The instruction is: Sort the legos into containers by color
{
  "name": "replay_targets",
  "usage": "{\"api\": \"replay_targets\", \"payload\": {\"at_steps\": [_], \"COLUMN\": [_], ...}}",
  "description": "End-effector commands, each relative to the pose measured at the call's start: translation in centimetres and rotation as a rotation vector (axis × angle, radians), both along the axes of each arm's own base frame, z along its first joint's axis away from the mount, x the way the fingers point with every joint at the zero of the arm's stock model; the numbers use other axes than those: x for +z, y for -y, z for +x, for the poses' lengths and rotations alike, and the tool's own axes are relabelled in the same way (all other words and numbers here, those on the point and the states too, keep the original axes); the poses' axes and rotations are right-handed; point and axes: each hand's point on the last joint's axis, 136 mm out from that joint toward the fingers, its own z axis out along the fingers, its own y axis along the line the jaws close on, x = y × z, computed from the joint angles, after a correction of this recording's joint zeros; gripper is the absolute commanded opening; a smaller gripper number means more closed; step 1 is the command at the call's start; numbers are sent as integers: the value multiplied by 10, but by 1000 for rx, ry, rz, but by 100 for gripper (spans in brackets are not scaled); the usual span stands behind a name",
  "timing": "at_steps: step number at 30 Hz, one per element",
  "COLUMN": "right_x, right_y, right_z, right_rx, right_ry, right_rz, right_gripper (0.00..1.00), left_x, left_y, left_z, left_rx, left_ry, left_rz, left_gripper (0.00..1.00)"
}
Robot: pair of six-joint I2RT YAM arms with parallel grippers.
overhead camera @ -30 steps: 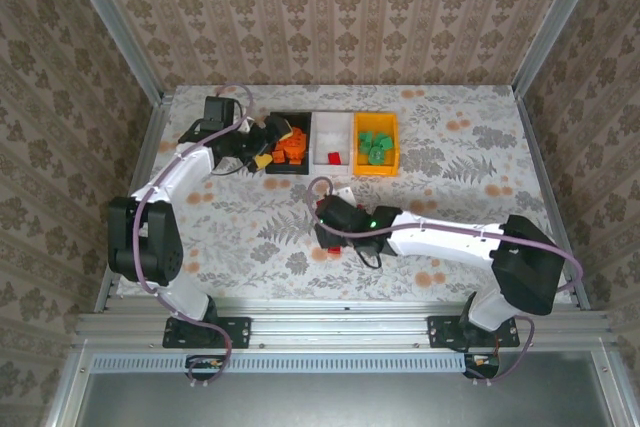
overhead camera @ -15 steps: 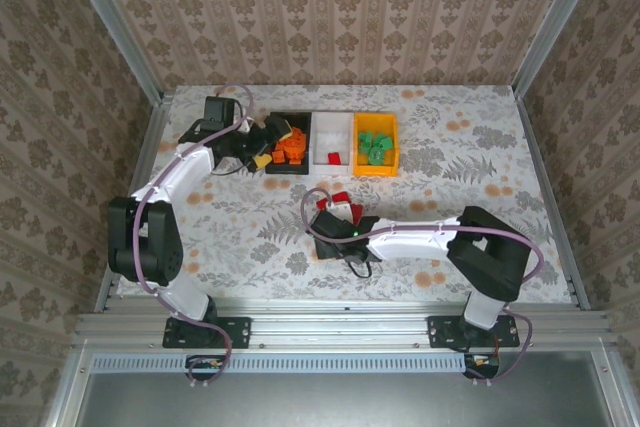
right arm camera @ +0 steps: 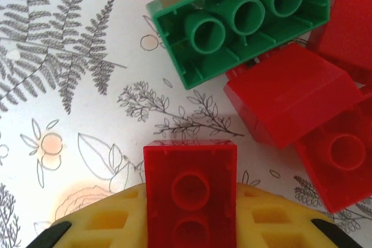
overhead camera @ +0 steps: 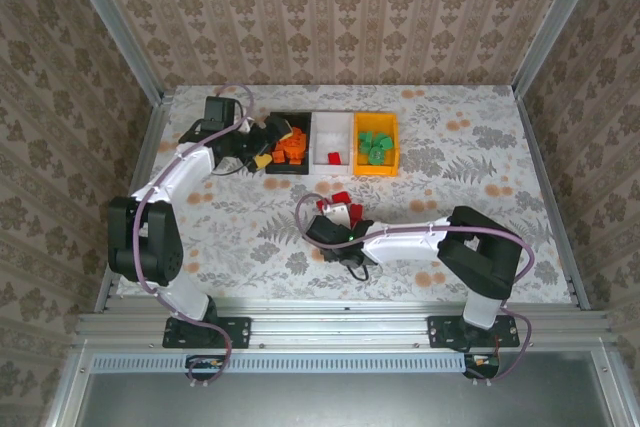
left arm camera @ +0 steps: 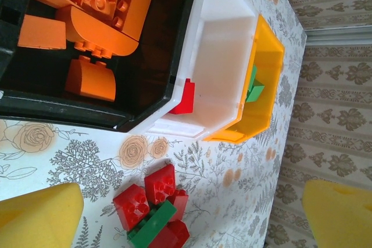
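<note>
Right gripper clamps a small red plastic studded brick, lower centre. Next call: lift it to the white plastic bin, upper centre. Left gripper gapes empty.

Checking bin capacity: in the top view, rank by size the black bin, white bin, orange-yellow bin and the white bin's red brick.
1. black bin, white bin, orange-yellow bin: alike, unranked.
2. red brick: smallest.

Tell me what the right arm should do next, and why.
Probably lift straight up a little. The right gripper looks closed on a red brick, and other bricks lie right beside it, so rising first should avoid dragging them. The white bin, holding a red piece, seems the destination.
</note>
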Motion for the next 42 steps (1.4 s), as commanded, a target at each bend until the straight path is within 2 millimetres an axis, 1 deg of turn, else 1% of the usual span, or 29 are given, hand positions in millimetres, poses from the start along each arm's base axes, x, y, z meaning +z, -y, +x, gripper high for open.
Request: {"api": "replay_targets", "payload": {"at_steps": [1,4,7,9,11,13,15,17,20,23,25,26,28,30,31,32,33,36,39,40,42], "right_x": [32,54,80,97,113,121,123,116,101,93,86,78,76,74,75,76,78,90,109,117,130], "right_y": [2,-1,-5,-5,-2,3,6,8,17,22,21,22,18,16,17,18,19,20,19,19,19], "right_z": [2,6,20,36,60,87,116,151,200,239,260,265,277,282,284,285,285,284,278,272,252], "right_rx": [27,54,86,89,77,57,40,40,-16,-46,-50,-47,-31,-19,-22,-28,-32,-32,-27,-19,6], "right_ry": [85,124,171,207,239,245,235,197,172,162,126,87,79,71,72,78,84,108,139,150,172], "right_rz": [-24,0,-3,2,15,30,41,22,3,-9,7,5,-5,-21,-29,-34,-37,-32,-7,6,32], "right_gripper": [24,24,24,24,25,25,27,28,23,22,22,22,22,27,33,42,47,54,56,56,56], "left_x": [11,9,12,15,17,16,13,9,4,4,7,8,10,11,10,11,11,11,10,10,11], "left_y": [5,7,7,4,-2,-8,-14,-19,-20,-21,-21,-21,-21,-21,-21,-21,-20,-19,-18,-16,-9], "left_z": [-2,-1,-1,-1,0,1,3,6,9,9,9,10,10,9,9,10,10,10,9,8,5], "left_rx": [-23,-29,-29,-24,-11,3,20,29,35,38,37,35,35,33,33,32,30,28,26,22,6], "left_ry": [28,26,34,43,52,56,56,48,24,21,29,34,39,41,38,39,38,36,34,33,38], "left_rz": [-13,-16,-18,-6,15,33,55,65,41,28,27,26,27,27,27,23,18,10,10,8,6], "left_gripper": [98,99,100,100,100,100,100,100,100,100,100,100,100,100,100,100,100,100,100,100,100]}}
